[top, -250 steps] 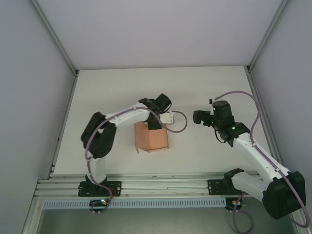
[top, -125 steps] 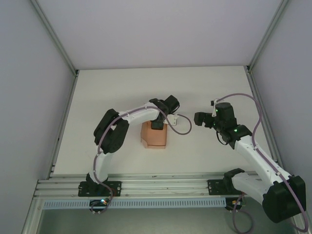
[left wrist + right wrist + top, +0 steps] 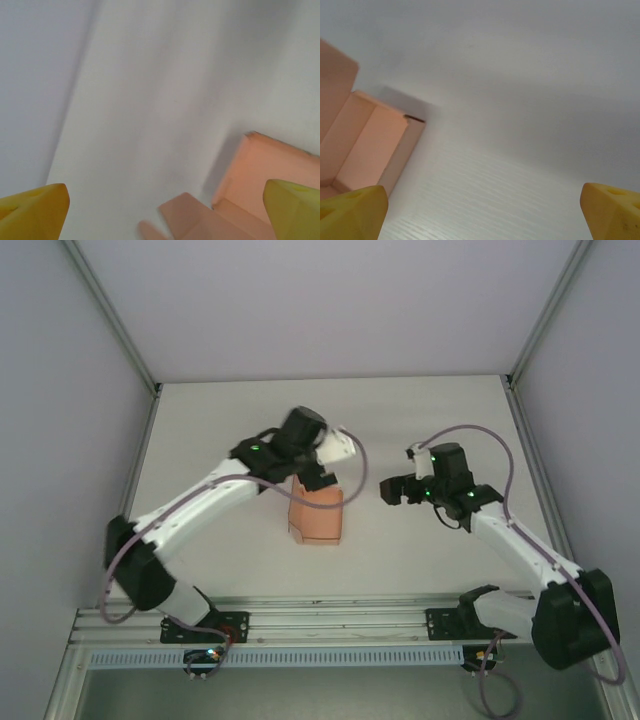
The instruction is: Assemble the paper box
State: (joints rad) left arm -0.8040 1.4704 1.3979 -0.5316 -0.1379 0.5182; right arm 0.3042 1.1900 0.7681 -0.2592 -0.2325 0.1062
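Observation:
The salmon-pink paper box [image 3: 318,517] stands folded up in the middle of the white table. My left gripper [image 3: 311,477] hovers over the box's far edge, open, with nothing between its fingers. In the left wrist view the box [image 3: 272,170] lies low at the right, a loose flap [image 3: 192,215] sticking out toward the middle, and the yellow fingertips [image 3: 35,210] stand far apart. My right gripper [image 3: 392,490] is open just right of the box, apart from it. The right wrist view has the box's open inside [image 3: 370,145] at the left, between wide-set yellow fingertips [image 3: 612,210].
The bare white table [image 3: 230,420] runs to grey walls at the back and both sides. An aluminium rail [image 3: 320,620] with both arm bases lines the near edge. The right arm's purple cable [image 3: 490,440] loops above its wrist.
My left gripper has opened and let go of the box, then lifted off toward the far side while that arm's elbow swung left. The box turned narrower. My right gripper crept left toward it.

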